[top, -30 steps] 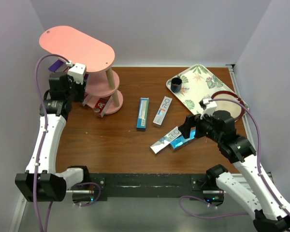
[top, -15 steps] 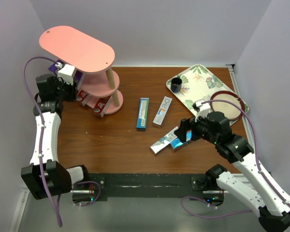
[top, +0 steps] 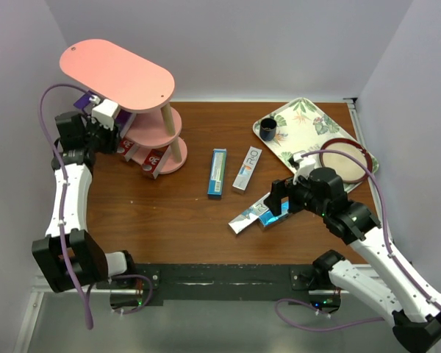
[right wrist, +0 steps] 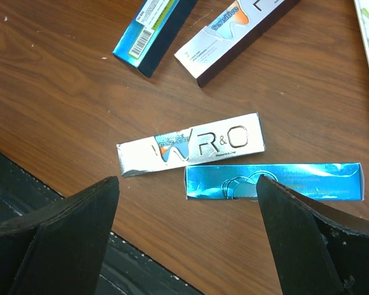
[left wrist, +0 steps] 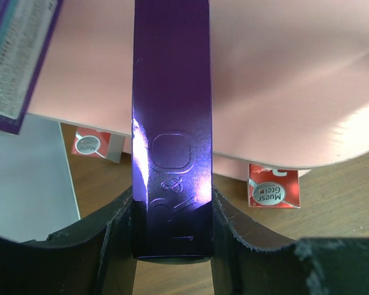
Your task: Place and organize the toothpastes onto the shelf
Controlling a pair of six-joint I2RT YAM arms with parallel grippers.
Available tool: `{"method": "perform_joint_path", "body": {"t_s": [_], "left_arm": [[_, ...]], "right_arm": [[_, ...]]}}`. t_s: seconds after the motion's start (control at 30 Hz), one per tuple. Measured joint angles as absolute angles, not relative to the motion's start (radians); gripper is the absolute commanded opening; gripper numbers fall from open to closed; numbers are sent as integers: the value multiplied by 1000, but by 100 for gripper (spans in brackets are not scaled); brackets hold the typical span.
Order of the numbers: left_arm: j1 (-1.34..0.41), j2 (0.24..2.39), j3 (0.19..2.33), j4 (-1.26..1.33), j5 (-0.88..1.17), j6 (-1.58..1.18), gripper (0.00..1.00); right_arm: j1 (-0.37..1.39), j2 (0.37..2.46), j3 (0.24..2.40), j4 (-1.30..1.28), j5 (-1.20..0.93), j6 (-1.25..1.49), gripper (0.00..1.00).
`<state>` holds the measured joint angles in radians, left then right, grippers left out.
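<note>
The pink shelf (top: 117, 73) stands at the far left. My left gripper (top: 105, 119) is at its left end, shut on a glossy purple toothpaste carton (left wrist: 171, 123) that reaches over a pink board (left wrist: 283, 80). Another purple carton (left wrist: 18, 55) lies to its left. Red cartons (top: 156, 158) sit on the lowest tier. My right gripper (right wrist: 187, 215) hangs open above a silver carton (right wrist: 190, 150) and a blue carton (right wrist: 273, 182), touching neither. A teal carton (top: 217, 171) and a second silver carton (top: 246, 168) lie mid-table.
A leaf-patterned tray (top: 301, 136) at the back right holds a dark cup (top: 269, 130). A round dish with a dark red rim (top: 345, 163) rests on the tray, behind my right arm. Walls close in on the left, back and right.
My left gripper, still holding the purple carton, has moved left along the shelf's end and then edged back slightly. My right gripper has drifted a little left over the two near cartons.
</note>
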<state>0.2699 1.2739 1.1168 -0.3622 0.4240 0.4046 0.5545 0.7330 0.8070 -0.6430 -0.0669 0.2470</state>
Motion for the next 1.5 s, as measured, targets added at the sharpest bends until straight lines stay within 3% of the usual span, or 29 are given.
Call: {"method": "perform_joint_path", "body": {"t_s": [0.1, 0.17, 0.3, 0.47, 0.73, 1.17, 1.4, 1.5], "left_arm": [[271, 1319, 1138, -373, 413, 413, 17], [275, 1332, 1159, -378, 402, 418, 29], [284, 1345, 1178, -382, 385, 439, 34], [290, 1382, 1209, -379, 396, 460, 35], [307, 1440, 1248, -360, 454, 476, 48], [307, 1421, 1238, -278, 481, 438, 59], [307, 1365, 1190, -205, 486, 400, 61], [307, 1357, 1166, -179, 485, 382, 68]], "right_arm": [[554, 733, 807, -643, -61, 244, 99], [554, 732, 807, -643, -56, 244, 98], [554, 737, 807, -643, -44, 242, 99], [554, 768, 807, -643, -43, 241, 99], [554, 772, 802, -644, -43, 241, 98], [554, 772, 800, -644, -43, 241, 98], [554, 769, 798, -644, -43, 241, 98], [554, 760, 797, -644, -43, 241, 98]]}}
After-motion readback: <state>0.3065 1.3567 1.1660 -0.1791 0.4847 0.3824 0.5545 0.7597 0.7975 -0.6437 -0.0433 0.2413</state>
